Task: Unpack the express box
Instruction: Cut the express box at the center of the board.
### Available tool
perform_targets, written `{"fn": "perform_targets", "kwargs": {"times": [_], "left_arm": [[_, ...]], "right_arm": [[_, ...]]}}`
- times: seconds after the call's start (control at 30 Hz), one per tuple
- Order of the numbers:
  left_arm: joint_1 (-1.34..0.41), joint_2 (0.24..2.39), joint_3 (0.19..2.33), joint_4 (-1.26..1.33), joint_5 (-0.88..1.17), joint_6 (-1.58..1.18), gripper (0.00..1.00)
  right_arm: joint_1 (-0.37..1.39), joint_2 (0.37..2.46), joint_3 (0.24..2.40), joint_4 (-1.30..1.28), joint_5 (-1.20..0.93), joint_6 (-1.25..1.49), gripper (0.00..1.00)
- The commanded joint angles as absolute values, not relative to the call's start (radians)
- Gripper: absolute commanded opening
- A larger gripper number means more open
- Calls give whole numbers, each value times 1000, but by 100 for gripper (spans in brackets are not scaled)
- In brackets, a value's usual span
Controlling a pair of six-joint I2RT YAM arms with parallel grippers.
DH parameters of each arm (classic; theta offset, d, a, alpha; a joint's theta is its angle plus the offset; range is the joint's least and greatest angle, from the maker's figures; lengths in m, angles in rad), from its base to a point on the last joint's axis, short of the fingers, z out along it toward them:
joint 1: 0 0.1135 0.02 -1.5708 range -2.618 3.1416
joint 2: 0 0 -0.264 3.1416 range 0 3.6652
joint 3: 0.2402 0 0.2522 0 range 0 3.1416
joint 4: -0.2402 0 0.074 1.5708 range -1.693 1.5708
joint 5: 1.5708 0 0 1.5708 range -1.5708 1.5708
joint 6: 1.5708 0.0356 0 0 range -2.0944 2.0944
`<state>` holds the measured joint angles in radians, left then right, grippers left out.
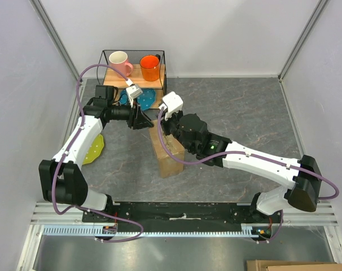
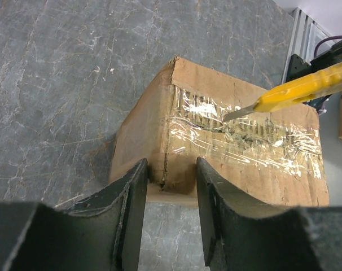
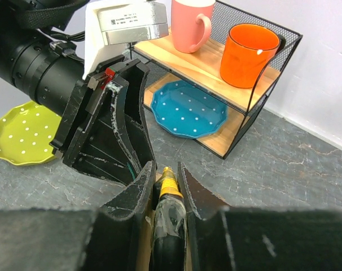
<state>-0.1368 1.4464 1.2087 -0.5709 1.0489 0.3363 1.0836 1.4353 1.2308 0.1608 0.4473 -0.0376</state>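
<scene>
On the grey tabletop (image 1: 244,113), between the two arms: brown box (image 2: 145,132), upright, clear tape (image 2: 244,132) across the top flaps. Above the box's far end, left end effector (image 2: 171,169), fingers spread, box corner showing in the gap; cannot tell whether touching. Over the box from the right, right end effector (image 3: 164,175) pinching a yellow knife (image 2: 306,87), blade tip down on the tape. Behind the box, wire rack (image 3: 213,76) with pink mug (image 1: 120,61) and orange mug (image 1: 150,66) on the upper shelf, blue plate (image 3: 188,110) on the lower. Left of the box, green plate (image 1: 93,149) flat on the tabletop.
</scene>
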Motion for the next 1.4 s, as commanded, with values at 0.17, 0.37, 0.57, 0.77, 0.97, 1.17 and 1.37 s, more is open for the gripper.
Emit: {"fn": "perform_targets", "kwargs": {"times": [0.17,0.37,0.57,0.77,0.97,1.17,1.37], "left_arm": [[-161,1410,1178,-629,966,368,43],[-163,1396,1170,-644,942,376,41],[-164,1391,1166,-644,927,367,40],[-172,1394,1172,-643,923,356,40],[-187,1399,1166,-632,936,342,40],[-193,1408,1158,-623,939,336,40],[-202,1417,1158,-612,943,322,40]], "right_arm": [[1089,1462,1206,193,500,-9,0],[1091,1459,1190,180,508,-3,0],[1089,1459,1183,155,514,29,0],[1091,1462,1181,147,500,48,0],[1088,1488,1189,146,508,54,0],[1089,1523,1201,130,500,74,0],[1091,1560,1235,74,509,89,0]]}}
